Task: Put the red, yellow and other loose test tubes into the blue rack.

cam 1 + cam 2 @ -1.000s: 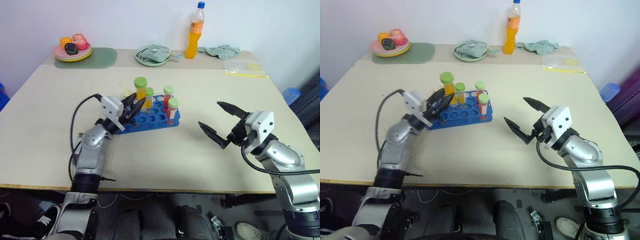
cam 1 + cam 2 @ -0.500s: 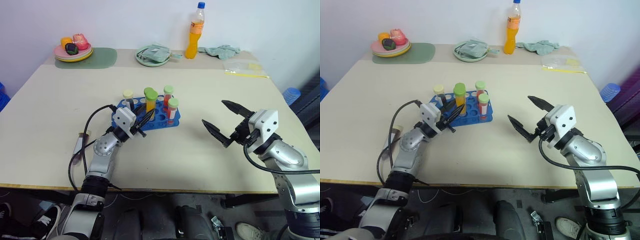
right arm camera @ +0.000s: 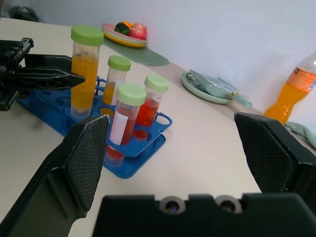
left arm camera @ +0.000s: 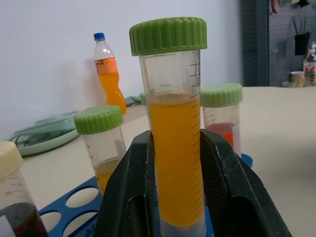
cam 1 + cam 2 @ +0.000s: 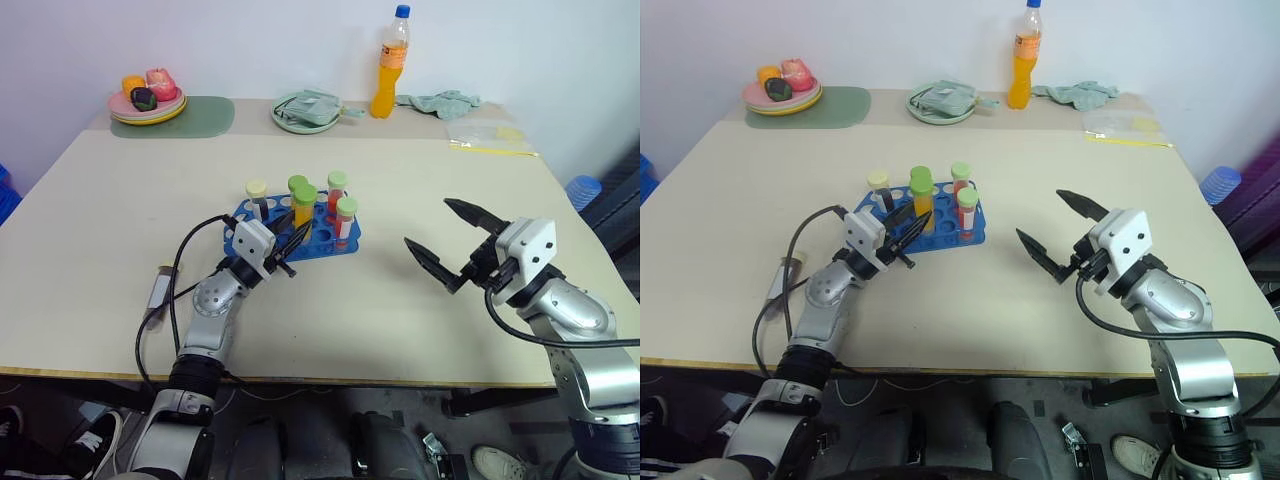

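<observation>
Beige surface carries the blue rack mid-way. Left claw is clamped on a yellow tube at the rack's near edge; released off-hole, it could topple. Its base is hidden. Right claw gapes apart, well right of the rack.

Five tubes stand in the rack, seemingly; bottle well behind.

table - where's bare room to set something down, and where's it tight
Bare: the table on the robot's left of the blue rack, and the stretch between the rack and the open right gripper. Crowded: the far edge, with fruit plate, green plate, bottle, cloth.
</observation>
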Motion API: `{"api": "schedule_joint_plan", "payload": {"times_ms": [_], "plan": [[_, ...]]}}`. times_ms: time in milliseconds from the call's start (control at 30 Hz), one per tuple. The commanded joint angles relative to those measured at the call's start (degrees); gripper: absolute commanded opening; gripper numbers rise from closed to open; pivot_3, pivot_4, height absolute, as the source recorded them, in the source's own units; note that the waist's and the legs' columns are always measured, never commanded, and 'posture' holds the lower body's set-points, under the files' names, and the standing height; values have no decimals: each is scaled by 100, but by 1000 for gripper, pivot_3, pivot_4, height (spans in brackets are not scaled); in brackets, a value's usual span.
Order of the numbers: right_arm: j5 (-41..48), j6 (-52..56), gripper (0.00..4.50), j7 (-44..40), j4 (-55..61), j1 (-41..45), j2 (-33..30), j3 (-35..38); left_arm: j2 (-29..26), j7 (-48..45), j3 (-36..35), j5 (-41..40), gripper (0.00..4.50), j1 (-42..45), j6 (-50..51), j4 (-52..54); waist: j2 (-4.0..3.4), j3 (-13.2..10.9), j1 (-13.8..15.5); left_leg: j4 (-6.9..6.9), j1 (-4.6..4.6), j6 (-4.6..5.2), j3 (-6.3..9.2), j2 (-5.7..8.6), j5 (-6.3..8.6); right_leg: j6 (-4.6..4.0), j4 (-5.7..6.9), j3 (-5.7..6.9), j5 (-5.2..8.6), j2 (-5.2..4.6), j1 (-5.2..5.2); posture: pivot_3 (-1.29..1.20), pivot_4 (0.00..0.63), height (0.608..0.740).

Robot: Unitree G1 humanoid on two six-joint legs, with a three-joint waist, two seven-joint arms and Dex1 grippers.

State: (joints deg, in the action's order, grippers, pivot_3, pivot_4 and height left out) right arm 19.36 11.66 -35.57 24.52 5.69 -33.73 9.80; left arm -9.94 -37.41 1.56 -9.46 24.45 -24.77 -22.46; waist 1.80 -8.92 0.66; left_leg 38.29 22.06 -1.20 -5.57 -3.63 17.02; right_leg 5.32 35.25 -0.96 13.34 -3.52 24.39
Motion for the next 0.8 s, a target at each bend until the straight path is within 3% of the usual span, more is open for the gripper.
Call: {"api": "schedule_joint_plan", "payload": {"times_ms": [33, 467, 800], "plan": [[-2, -139, 4500, 24, 110, 68, -25, 142, 26, -111, 116, 2, 739, -33, -43, -112, 0, 2, 0, 0, 0, 0, 0, 0, 0, 0, 0, 0, 0, 0, 0, 0, 150, 740], [-79, -300, 4500, 40, -38, 82, 16, 108, 35, 14, -51, -79, 739, 80, -59, -321, -2, 8, -2, 0, -1, 0, 0, 0, 0, 0, 0, 0, 0, 0, -1, 0, 150, 740], [-152, -262, 4500, 50, -51, 160, -41, 46, 155, 142, -87, -336, 739, -37, 410, 88, -3, 9, -9, 0, -2, 0, 1, 0, 0, 0, 1, 0, 0, 1, -1, 0, 150, 740]]}}
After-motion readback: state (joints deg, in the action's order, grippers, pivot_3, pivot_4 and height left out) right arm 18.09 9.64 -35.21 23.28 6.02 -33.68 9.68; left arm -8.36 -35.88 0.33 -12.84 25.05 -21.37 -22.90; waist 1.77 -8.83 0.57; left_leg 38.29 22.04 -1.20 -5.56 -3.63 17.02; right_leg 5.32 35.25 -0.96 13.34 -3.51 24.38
